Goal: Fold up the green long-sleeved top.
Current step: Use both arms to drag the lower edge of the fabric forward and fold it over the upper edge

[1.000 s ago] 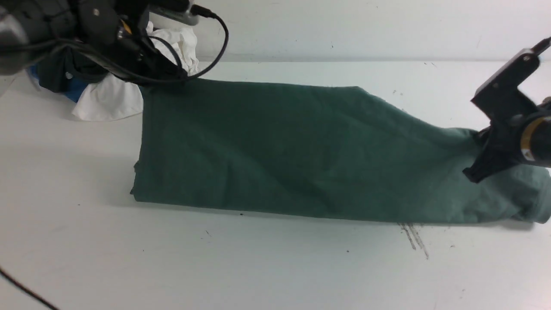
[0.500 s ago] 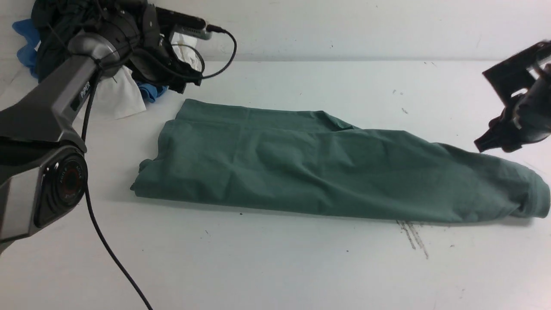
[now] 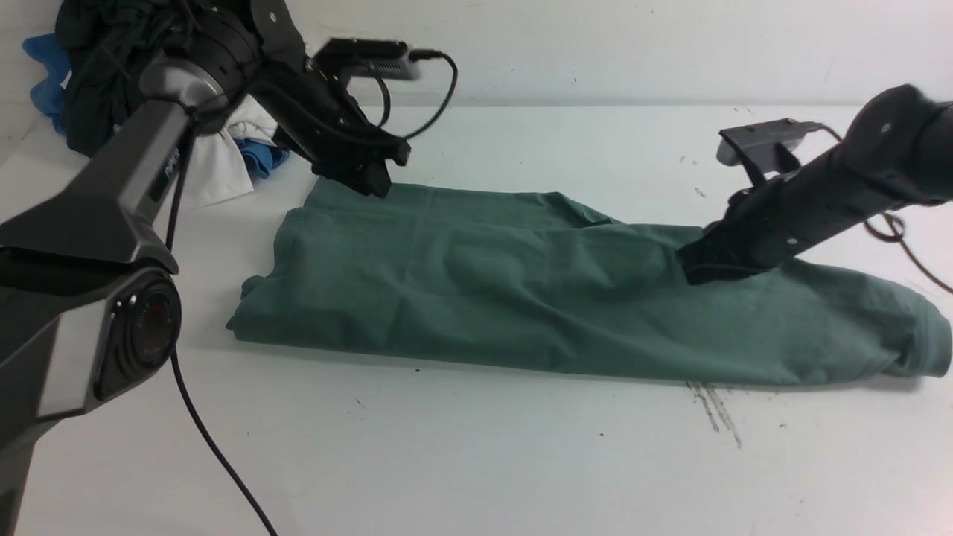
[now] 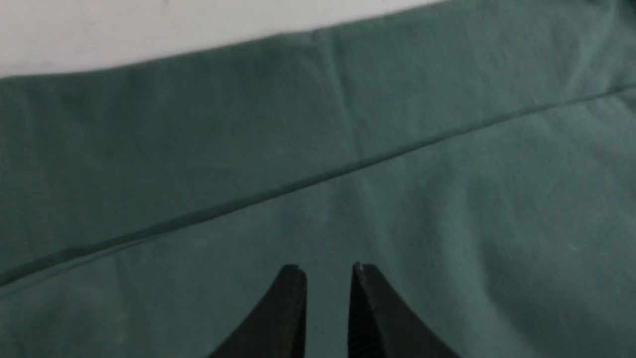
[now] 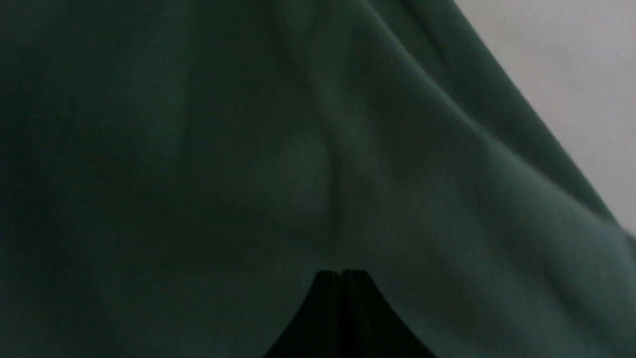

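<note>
The green long-sleeved top [image 3: 521, 298] lies on the white table [image 3: 476, 469] as a long folded band running left to right, with a ribbed edge [image 3: 934, 342] at its right end. My left gripper [image 3: 372, 182] sits at the band's far left corner. In the left wrist view it [image 4: 325, 271] is open by a narrow gap and empty, just over the fabric [image 4: 397, 149] near a seam. My right gripper [image 3: 692, 268] is moving just over the band right of its middle. In the right wrist view it [image 5: 342, 273] is shut, tip over dark green cloth [image 5: 298, 164].
A pile of black [image 3: 97, 74], white [image 3: 216, 171] and blue [image 3: 264, 158] garments lies at the far left corner. A black cable [image 3: 216, 447] runs over the near left of the table. Dark scuff marks [image 3: 715, 413] sit in front of the band's right part.
A second ago both grippers held the top's far edge raised. It was let go and now lies flat. Both arms lifted away, then came down towards the top, the right one further left.
</note>
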Robot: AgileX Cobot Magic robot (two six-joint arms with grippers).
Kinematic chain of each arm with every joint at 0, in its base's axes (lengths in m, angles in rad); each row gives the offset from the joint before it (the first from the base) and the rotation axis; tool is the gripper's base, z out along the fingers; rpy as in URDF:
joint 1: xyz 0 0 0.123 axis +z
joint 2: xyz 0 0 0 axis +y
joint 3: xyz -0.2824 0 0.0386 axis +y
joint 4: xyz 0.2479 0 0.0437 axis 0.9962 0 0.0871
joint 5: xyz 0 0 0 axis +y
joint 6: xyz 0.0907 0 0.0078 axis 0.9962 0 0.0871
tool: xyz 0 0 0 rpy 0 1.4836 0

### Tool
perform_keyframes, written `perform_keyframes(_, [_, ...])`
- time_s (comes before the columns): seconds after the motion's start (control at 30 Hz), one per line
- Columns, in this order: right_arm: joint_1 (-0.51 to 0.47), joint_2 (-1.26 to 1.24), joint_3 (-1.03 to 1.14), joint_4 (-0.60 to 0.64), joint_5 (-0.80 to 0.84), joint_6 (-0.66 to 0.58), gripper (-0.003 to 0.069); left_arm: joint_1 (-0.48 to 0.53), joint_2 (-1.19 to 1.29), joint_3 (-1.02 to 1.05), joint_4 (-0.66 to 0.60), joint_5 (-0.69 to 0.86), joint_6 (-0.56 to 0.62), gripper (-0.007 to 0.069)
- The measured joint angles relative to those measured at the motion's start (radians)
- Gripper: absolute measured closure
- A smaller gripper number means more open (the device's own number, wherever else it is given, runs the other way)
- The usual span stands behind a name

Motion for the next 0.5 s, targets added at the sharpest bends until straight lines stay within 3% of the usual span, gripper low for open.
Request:
perform_keyframes(0.13, [-0.004,0.145,-0.13,0.048,-0.135,0.029,0.0672,-0.014,0.012,0.001,0.053,0.001,0.001,0.056])
perform_keyframes(0.23, [-0.03,0.23,-0.23,0.026,-0.175,0.163,0.0673,-0.012,0.009,0.001,0.109,0.001,-0.001,0.0564])
perform_keyframes(0.33, [-0.061,0.247,-0.303,-0.031,-0.112,0.278,0.0673,-0.006,0.006,0.001,0.159,0.001,-0.008,0.0567])
perform_keyframes(0.5, [-0.1,0.155,-0.419,-0.227,0.198,0.409,0.067,0.006,-0.059,0.002,0.217,0.004,-0.024,0.0567])
